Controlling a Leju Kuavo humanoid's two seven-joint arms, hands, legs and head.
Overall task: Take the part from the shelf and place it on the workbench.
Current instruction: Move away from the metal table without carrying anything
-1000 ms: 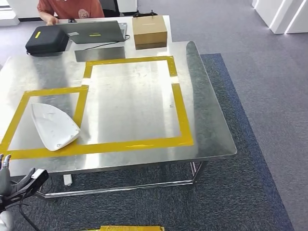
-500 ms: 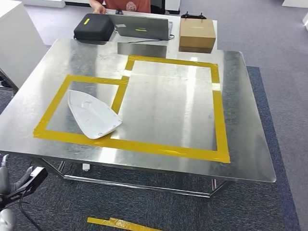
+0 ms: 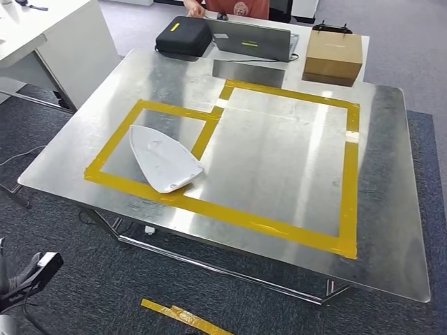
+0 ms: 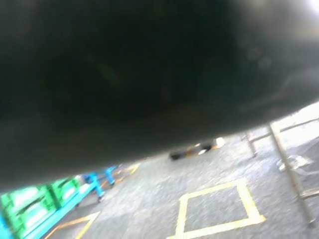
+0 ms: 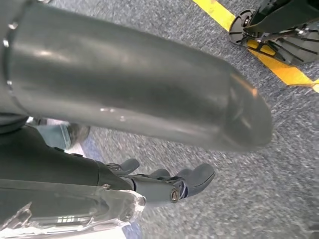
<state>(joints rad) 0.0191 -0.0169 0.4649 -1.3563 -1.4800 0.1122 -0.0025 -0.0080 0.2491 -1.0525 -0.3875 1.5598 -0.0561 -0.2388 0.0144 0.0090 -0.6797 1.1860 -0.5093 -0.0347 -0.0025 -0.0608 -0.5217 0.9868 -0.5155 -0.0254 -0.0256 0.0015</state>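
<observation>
The white, pointed shell part (image 3: 163,160) lies flat on the steel workbench (image 3: 385,209), inside the smaller yellow-taped rectangle (image 3: 113,143) with its rounded end over the tape. My left hand (image 3: 16,279) hangs low at the head view's lower left, well below and in front of the bench edge; too little of it shows to tell how its fingers lie. In the right wrist view my right hand (image 5: 165,184) hangs over grey carpet, thumb and fingers stretched out with nothing in them.
At the bench's far edge are a laptop (image 3: 253,42), a black case (image 3: 181,36), a cardboard box (image 3: 333,56) and a seated person (image 3: 237,7). A white table (image 3: 63,42) stands to the left. Yellow tape (image 3: 179,315) marks the carpet; green crates (image 4: 34,199) stand on blue racks.
The camera has swung left, so the whole bench has slid rightward in the picture and the white table has come into view. The part lies where it was on the bench.
</observation>
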